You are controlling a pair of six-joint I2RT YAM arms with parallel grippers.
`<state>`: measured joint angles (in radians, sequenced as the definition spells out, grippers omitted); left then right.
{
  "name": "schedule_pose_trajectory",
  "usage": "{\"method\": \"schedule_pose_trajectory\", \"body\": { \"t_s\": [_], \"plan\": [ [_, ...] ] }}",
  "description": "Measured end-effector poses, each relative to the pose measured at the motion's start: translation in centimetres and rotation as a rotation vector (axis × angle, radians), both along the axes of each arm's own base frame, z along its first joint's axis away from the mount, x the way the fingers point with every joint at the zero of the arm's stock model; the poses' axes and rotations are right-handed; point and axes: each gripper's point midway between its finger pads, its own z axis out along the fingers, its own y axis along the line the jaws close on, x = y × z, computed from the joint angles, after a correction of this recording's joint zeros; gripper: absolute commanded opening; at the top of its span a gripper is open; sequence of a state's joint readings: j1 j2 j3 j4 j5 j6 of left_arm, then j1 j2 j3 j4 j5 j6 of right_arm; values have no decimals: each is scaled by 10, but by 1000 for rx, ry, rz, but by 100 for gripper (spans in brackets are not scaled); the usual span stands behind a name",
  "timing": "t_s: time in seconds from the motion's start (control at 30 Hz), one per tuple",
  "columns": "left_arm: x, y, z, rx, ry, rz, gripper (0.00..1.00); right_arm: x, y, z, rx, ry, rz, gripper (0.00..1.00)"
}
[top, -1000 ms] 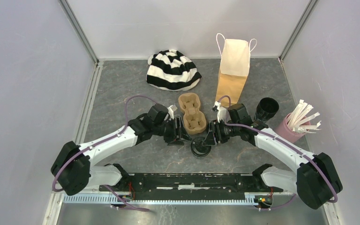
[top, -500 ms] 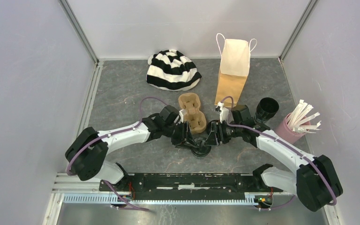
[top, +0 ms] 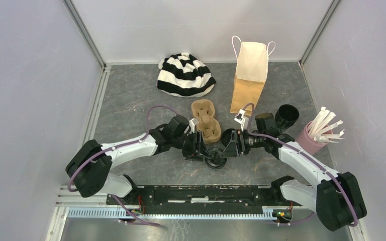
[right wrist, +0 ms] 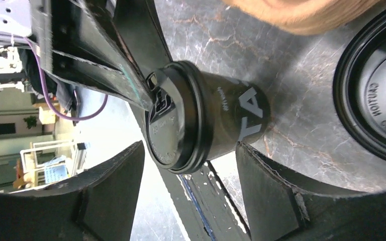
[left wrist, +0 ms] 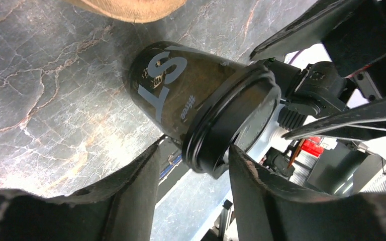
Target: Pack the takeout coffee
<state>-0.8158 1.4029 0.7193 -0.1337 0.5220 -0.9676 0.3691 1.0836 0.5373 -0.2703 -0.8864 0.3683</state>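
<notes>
Eyes on the coffee cup (top: pixel 215 159), upright on the table (top: pixel 130 100), lower centre of the overhead view. Unclamped, with the open left pincer (left wrist: pixel 193 150) at the lid (left wrist: pixel 231 120); flanked, untouched, by the wide-apart right pincer (right wrist: pixel 190 146). Looks light, thin-walled, crushable: best squeezed gently mid-body.

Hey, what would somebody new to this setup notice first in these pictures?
The left gripper and right gripper face each other at front centre, flanking one lidded black coffee cup that stands just on the near side of the cardboard carrier. Further back lies a black-and-white striped hat, with a tall brown paper bag to its right.
</notes>
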Motion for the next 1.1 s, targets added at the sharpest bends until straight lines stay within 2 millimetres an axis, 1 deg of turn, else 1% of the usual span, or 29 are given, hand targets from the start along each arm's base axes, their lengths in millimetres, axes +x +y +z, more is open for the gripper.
{"method": "schedule_pose_trajectory", "body": {
  "t_s": [0.1, 0.2, 0.3, 0.43, 0.57, 0.67, 0.73, 0.8, 0.87, 1.1],
  "plan": [
    [-1, 1, 4, -4, -5, 0, 73, -10, 0, -8, 13, 39, 18, 68],
    [-1, 1, 12, -21, -19, -1, 75, -15, -1, -15, 8, 73, 25, 61],
    [-1, 0, 18, -38, -32, -3, 68, -14, 0, -17, 12, 79, 32, 59],
    [1, -2, 20, -50, -41, -3, 55, -14, 0, -20, 13, 88, 36, 56],
    [-1, 0, 14, -45, -36, -3, 47, -17, 0, -24, 24, 87, 43, 52],
    [-7, 4, 3, -45, -18, -6, 43, -22, 1, -29, 47, 93, 47, 50],
    [-11, 4, 2, -69, -17, -15, 42, -25, 1, -31, 70, 101, 54, 50],
    [-12, 3, 3, -95, -27, -18, 42, -27, 2, -32, 87, 114, 55, 51],
    [-12, 3, 4, -103, -30, -17, 44, -26, 2, -31, 92, 117, 59, 55],
    [-9, 4, 7, -76, -27, -2, 62, -14, 3, -21, 61, 100, 33, 67]
  ]
}}
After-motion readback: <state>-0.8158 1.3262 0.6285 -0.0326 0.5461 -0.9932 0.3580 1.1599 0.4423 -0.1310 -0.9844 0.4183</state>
